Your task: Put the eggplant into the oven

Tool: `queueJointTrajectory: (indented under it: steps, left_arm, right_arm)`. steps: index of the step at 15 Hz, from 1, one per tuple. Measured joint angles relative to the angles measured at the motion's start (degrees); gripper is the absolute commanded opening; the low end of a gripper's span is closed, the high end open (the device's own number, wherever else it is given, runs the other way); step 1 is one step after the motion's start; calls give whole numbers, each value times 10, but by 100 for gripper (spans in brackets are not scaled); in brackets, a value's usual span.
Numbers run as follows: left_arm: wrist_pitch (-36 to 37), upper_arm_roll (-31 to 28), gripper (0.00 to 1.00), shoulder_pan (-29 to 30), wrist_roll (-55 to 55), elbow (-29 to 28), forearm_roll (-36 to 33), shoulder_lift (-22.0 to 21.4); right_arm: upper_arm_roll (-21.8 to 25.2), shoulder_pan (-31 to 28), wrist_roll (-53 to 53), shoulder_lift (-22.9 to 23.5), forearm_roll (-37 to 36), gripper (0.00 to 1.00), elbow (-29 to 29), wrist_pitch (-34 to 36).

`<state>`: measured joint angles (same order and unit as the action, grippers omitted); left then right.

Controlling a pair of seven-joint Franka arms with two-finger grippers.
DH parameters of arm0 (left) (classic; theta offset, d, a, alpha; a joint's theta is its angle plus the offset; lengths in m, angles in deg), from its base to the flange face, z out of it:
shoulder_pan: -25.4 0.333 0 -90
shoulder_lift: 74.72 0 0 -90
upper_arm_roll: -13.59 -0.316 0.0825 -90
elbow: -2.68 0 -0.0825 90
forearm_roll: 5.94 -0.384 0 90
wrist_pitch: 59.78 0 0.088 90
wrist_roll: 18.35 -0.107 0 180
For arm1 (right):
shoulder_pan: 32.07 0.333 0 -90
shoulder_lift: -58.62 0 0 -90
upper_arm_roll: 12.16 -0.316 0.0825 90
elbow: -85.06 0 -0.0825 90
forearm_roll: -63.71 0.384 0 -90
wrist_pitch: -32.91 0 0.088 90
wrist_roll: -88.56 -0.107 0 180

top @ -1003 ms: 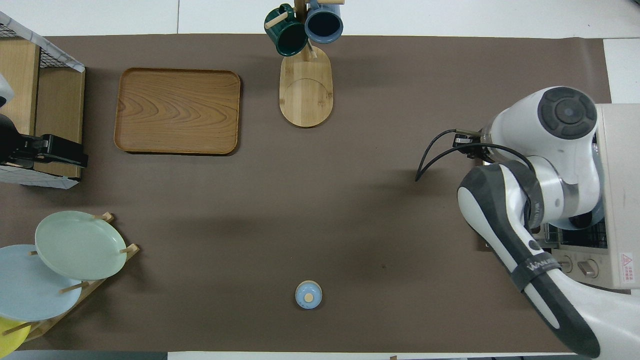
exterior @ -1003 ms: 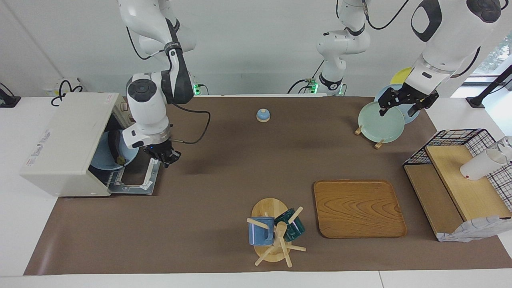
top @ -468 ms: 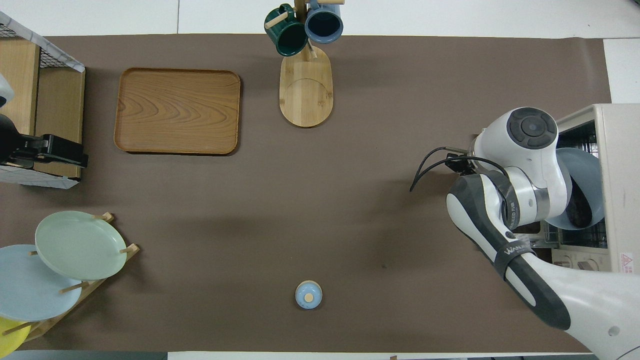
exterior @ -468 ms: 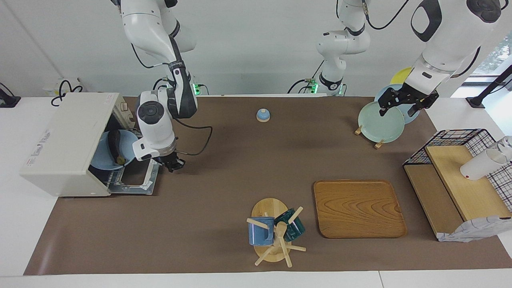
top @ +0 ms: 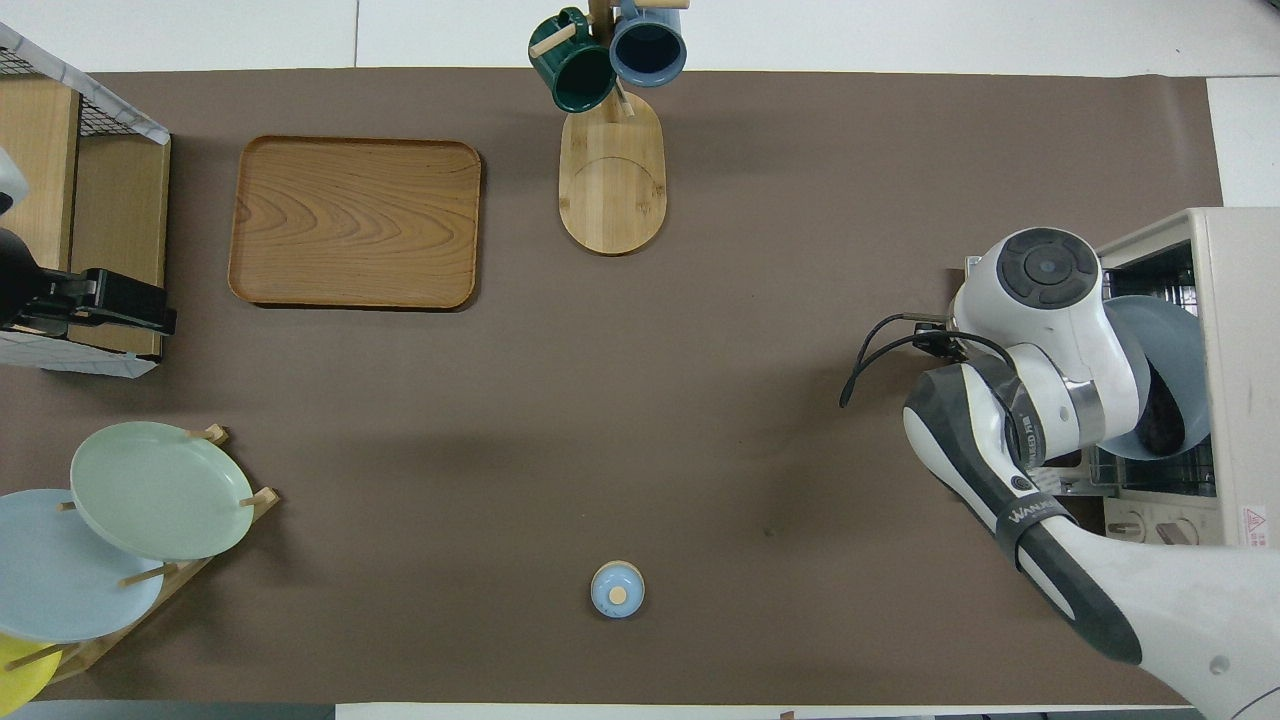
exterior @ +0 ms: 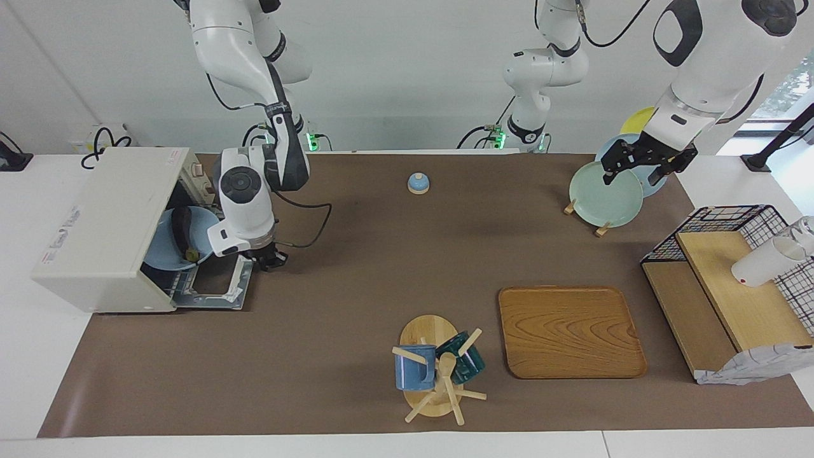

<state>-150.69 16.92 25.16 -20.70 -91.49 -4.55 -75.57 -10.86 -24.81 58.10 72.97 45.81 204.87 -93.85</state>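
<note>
The off-white oven (exterior: 108,222) stands at the right arm's end of the table, its door (exterior: 216,289) folded down flat. Inside it sits a blue plate (exterior: 166,254) and on that lies the dark eggplant (exterior: 181,232), also showing from above as a dark eggplant (top: 1162,425) in the oven (top: 1240,350). My right gripper (exterior: 270,261) is shut and holds nothing, just over the door's edge, outside the oven's mouth. In the overhead view the wrist hides it. My left gripper (exterior: 642,166) waits open above the edge of the basket shelf.
A rack with several plates (exterior: 604,194) stands at the left arm's end, beside a wire basket shelf (exterior: 731,280). A wooden tray (exterior: 569,331) and a mug tree (exterior: 439,372) lie farther from the robots. A small blue knobbed lid (exterior: 418,183) sits nearer the robots.
The right arm's wrist has come down at the oven's mouth, uncovering the plate and eggplant inside. Its gripper stayed shut by the door's edge. The left arm has not moved.
</note>
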Motion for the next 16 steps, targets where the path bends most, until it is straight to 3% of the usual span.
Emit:
queueJointTrajectory:
  steps: [2, 5, 8, 11, 16]
  left_arm:
    - [0, 0, 100, 0, 0, 0, 0, 0]
    - [0, 0, 100, 0, 0, 0, 0, 0]
    - [0, 0, 100, 0, 0, 0, 0, 0]
    - [0, 0, 100, 0, 0, 0, 0, 0]
    - [0, 0, 100, 0, 0, 0, 0, 0]
  right_arm:
    - [-6, 1, 5, 0, -11, 2, -19, 35]
    - [-9, -3, 61, -6, -11, 5, -92, 130]
    - [-8, -28, 131, -36, -9, 7, -131, 183]
    - [-2, -55, 170, -63, -13, 10, -136, 198]
    - [1, -74, 193, -71, -9, 22, -139, 206]
